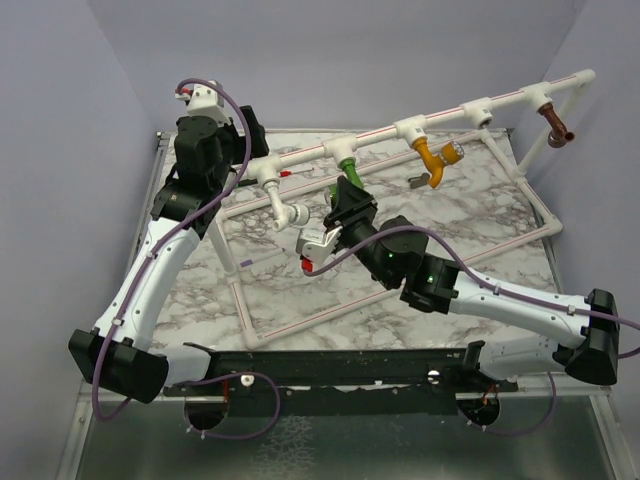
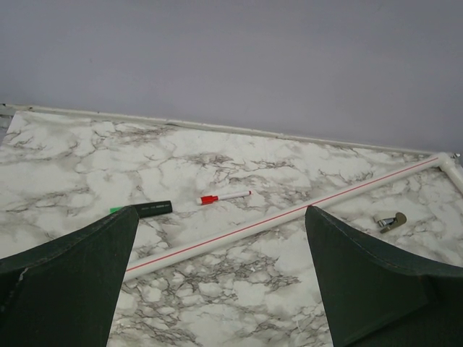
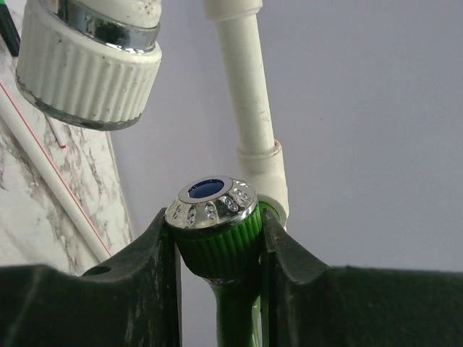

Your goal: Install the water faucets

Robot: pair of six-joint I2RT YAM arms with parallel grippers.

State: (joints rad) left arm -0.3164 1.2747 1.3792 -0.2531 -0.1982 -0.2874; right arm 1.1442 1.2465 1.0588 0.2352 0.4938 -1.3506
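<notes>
My right gripper (image 3: 217,235) clamps the green faucet (image 3: 211,202) by its ribbed end, just under the raised white pipe (image 1: 380,135); my left gripper (image 2: 221,215) gapes wide, empty, over the marble table (image 2: 289,173).

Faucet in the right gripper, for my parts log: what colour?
The faucet is green, silver-tipped; clearest in right wrist view.

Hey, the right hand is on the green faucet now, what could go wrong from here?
The right hand grips the green faucet only at its ribbed tip, so it might slip when twisted. The white faucet hangs close by and could get knocked. The left hand is open, holding nothing, so the pipe frame may shift.
</notes>
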